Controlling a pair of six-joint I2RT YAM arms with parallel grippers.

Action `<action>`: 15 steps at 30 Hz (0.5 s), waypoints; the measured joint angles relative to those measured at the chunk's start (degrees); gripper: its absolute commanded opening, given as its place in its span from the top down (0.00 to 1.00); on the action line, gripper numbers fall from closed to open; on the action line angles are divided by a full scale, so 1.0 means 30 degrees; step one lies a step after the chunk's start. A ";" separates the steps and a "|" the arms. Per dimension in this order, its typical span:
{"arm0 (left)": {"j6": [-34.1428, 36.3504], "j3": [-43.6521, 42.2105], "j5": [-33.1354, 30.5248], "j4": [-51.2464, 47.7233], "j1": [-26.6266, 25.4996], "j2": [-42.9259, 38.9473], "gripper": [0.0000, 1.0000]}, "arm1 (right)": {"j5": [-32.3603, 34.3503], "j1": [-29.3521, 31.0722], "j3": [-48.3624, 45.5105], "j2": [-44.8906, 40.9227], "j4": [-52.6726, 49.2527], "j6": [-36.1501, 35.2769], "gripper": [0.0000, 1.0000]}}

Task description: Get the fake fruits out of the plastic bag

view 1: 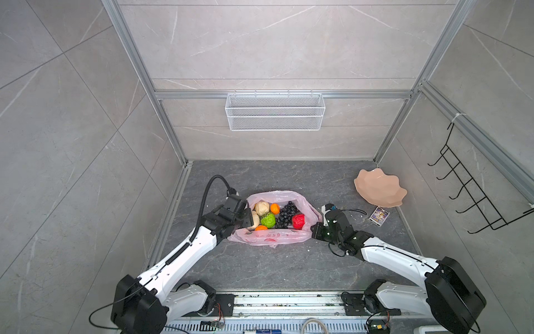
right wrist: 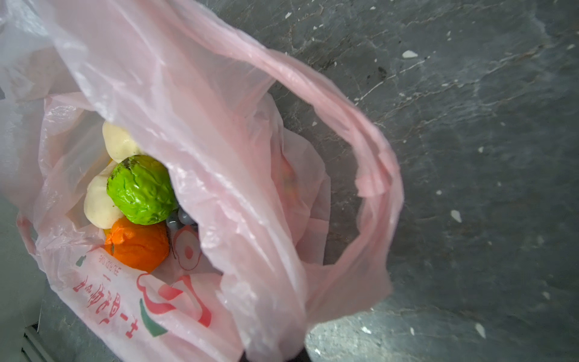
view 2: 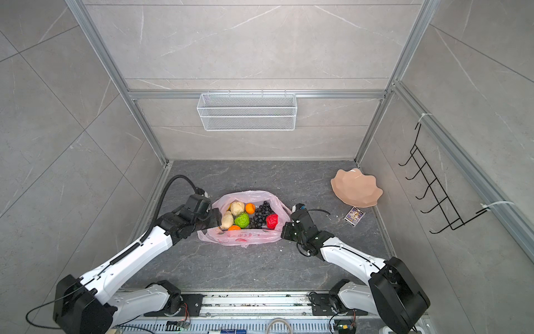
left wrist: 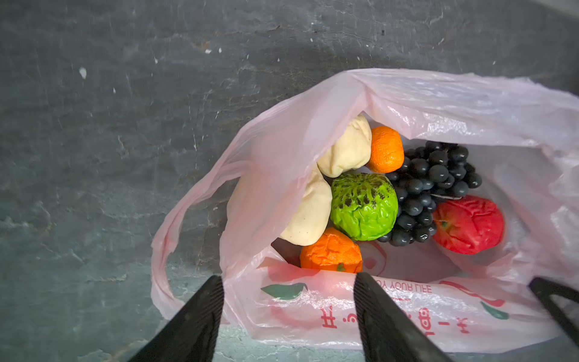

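My right pincer (view 1: 314,230) pinches the flimsy plastic bag (view 1: 268,238); left pincer (left wrist: 288,279) stands wide. I'd grip the light near orange (left wrist: 331,250) across its middle.

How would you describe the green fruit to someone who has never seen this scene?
Near the middle of the dark table lies an open pink plastic bag. In the middle of its fruits sits the green fruit, between a beige lumpy fruit and the dark grapes. It alone is bright green and wrinkled.
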 measured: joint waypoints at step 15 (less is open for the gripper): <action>0.3045 0.6747 -0.4954 -0.2033 0.0648 1.1278 0.77 | 0.0721 0.0000 0.0729 -0.0160 -0.1100 -0.0437 0.98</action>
